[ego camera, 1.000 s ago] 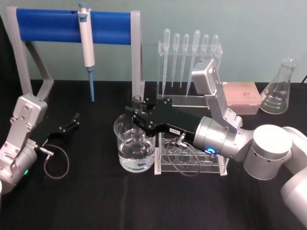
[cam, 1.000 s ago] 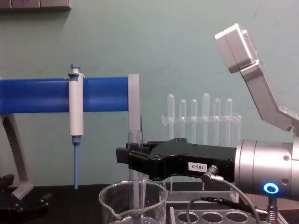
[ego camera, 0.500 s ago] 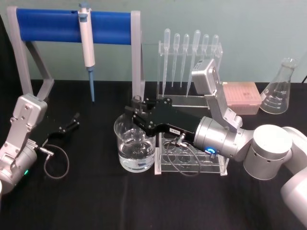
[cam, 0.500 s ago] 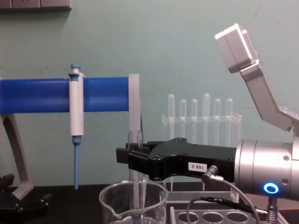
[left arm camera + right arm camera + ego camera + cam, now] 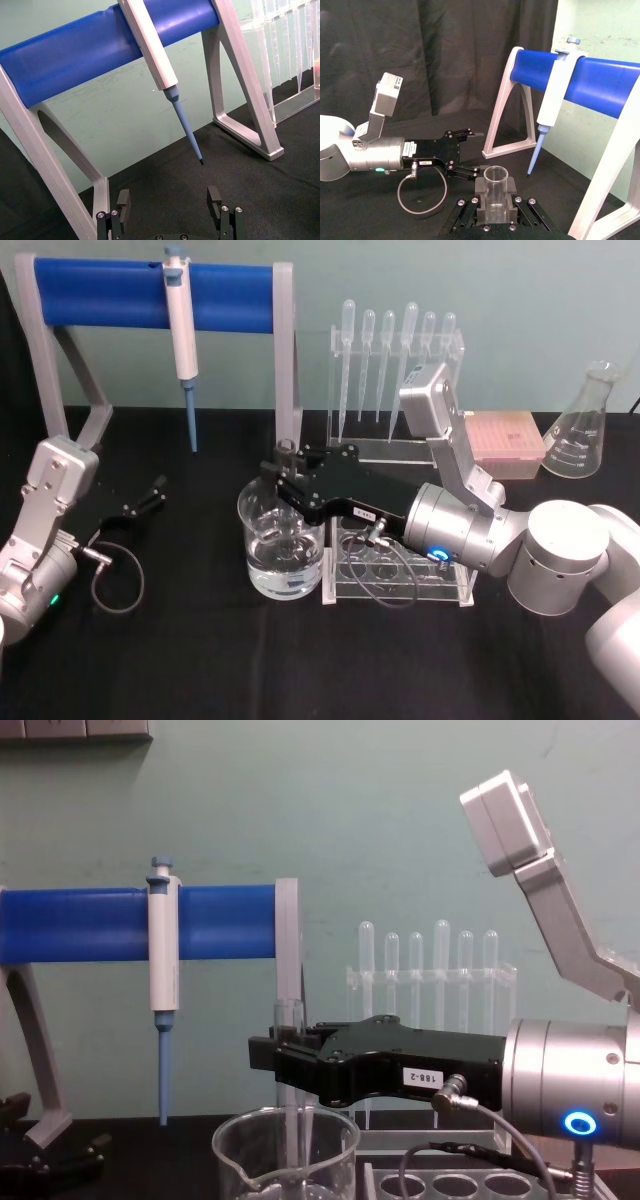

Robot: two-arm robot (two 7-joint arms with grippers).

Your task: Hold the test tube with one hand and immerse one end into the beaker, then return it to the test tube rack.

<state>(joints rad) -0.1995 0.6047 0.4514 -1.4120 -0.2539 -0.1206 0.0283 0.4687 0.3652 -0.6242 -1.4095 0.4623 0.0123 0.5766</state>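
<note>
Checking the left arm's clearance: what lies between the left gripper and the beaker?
Nothing: in the head view the black table between left gripper and beaker is bare; the right gripper holds the test tube in the beaker.

We see a table (image 5: 200,660) under a black cloth. We take the beaker (image 5: 280,565) as our mark: it stands near the middle of the cloth, with clear liquid in its lower part. Just to its right, touching it or nearly so, stands a clear test tube rack (image 5: 445,585) with round holes in its top plate. Behind the beaker and to the right we find a clear pipette rack (image 5: 375,448). Behind it and to the left, a grey stand (image 5: 150,295) with a blue bar sets both feet on the cloth. Far to the beaker's right, at the back, sits a pink tip box (image 5: 505,440), and beyond that a conical flask (image 5: 582,430).
</note>
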